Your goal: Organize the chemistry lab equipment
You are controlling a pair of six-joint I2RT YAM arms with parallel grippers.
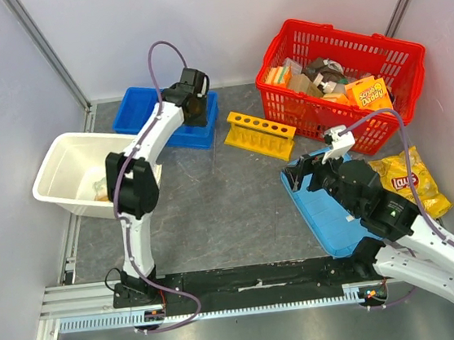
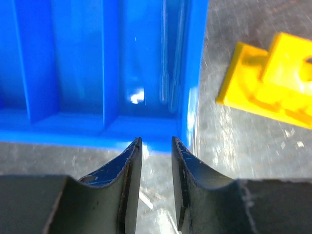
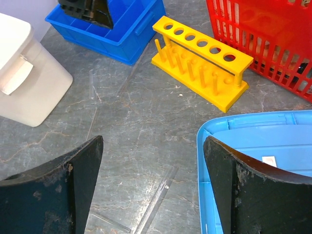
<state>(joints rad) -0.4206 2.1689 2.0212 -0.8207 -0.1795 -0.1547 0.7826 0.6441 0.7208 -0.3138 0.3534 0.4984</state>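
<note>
- The left gripper [image 2: 156, 146] hangs at the near edge of a blue bin [image 1: 144, 105] at the back of the worktop [image 1: 215, 212]. Its jaws stand a narrow gap apart, with nothing gripped between them.
- In the bin compartment just ahead of that gripper lie thin clear tubes [image 2: 168, 73], lengthwise against the bin's right wall.
- The yellow rack [image 1: 260, 133] stands upright on the worktop between the blue bin and a red basket [image 1: 399, 56] — near both, touching neither. Six round holes run along its top bar.
- The right gripper [image 3: 153, 141] hovers well above the worktop with its jaws spread wide and nothing in them. Its right finger is over a light-blue lid [image 1: 318, 217].
- A loose tube [image 3: 157, 197] lies flat on the grey worktop under the right gripper; another faint one shows nearer the bin.
- A white tub [image 1: 55, 169] sits at the left edge. Something small and pale lies in it, too small to make out.
- Readable writing: an orange box [image 1: 370, 92] in the red basket says "Scrub Daddy". The yellow chip bag [image 1: 413, 181], right of the lid, carries the Lay's logo.
</note>
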